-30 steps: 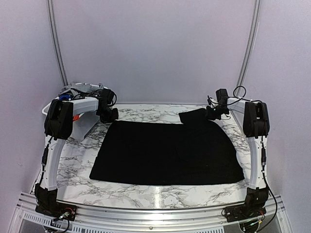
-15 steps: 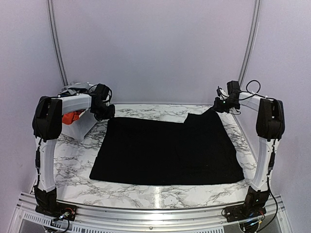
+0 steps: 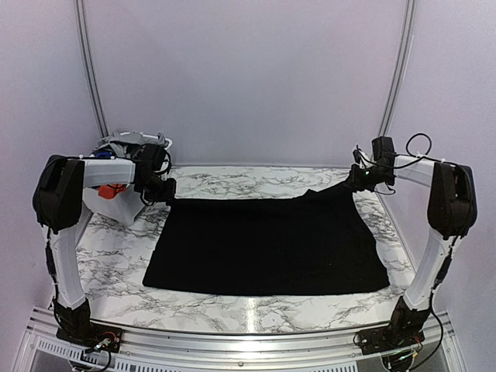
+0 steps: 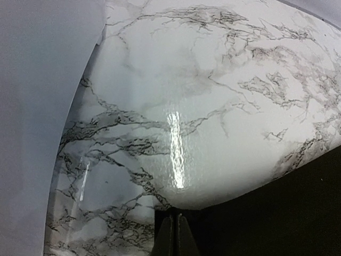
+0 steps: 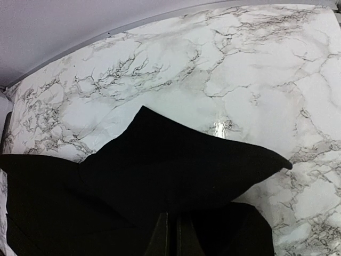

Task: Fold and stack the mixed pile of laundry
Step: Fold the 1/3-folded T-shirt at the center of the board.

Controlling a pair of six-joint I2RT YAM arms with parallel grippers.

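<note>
A large black garment (image 3: 263,244) lies spread flat on the marble table (image 3: 256,180). My left gripper (image 3: 164,191) is shut on its far left corner, which the left wrist view shows as black cloth (image 4: 277,208) pinched between my closed left gripper (image 4: 177,226). My right gripper (image 3: 355,182) is shut on the far right corner and holds it a little above the table. In the right wrist view a folded black flap (image 5: 176,165) hangs in front of my closed right gripper (image 5: 172,226). The rest of the pile, with grey (image 3: 128,142) and orange-red (image 3: 114,188) pieces, sits at the back left.
A white plastic basket (image 3: 116,208) holds those garments at the table's back left corner, just behind my left arm. Curved frame poles (image 3: 399,70) rise at the back on both sides. A metal rail (image 3: 248,341) runs along the near edge.
Both grippers have moved outward and upward, pulling the garment's far corners apart. The folded flap at the right corner has stretched out and shrunk.
</note>
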